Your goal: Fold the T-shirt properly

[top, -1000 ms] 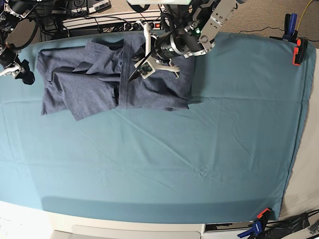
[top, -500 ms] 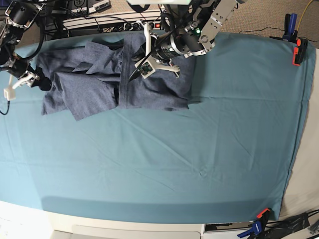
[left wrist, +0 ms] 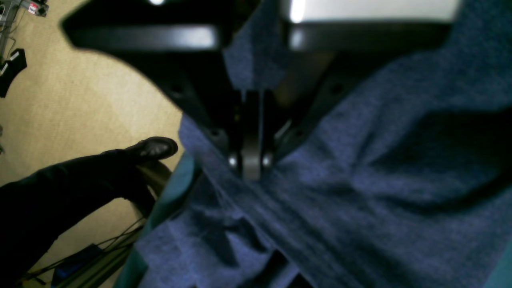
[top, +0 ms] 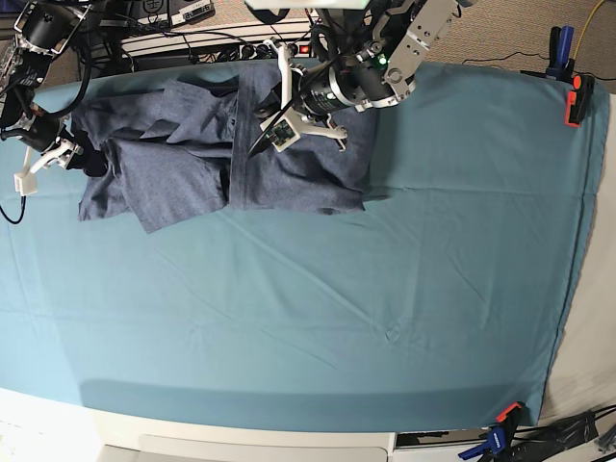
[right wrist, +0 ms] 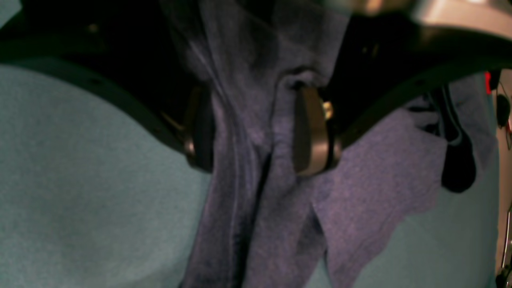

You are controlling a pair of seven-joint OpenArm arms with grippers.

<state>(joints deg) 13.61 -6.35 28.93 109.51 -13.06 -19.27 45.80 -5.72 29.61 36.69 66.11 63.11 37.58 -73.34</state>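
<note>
T-shirt: heathered slate-blue, bunched and partly folded, at far edge of teal table cloth, toward base view's left. One panel doubled over middle, with a vertical fold edge; lower hem uneven, with a corner hanging lower at left. No lettering visible.

Left gripper: on base view's right arm, above centre of T-shirt, tips angled down onto fold edge. In left wrist view, jaws pressed together with fabric pinched at tips; fabric also drawn up between finger bodies. Clamped on T-shirt.

Right gripper: at left end of T-shirt, at sleeve area, near cloth edge. In right wrist view, fingers spread wide, with a gathered ridge of T-shirt fabric between pads. Fabric touching right-hand pad; contact with other pad not clear owing to blur. Not pinched.

Table cloth: wrinkled lightly, covering whole work surface. Held at right edge by an orange clamp at far corner and an orange-and-blue clamp at near corner.

Beyond far edge: power strip and cables. In left wrist view: beige floor, dark trouser leg and black shoe beside table.
</note>
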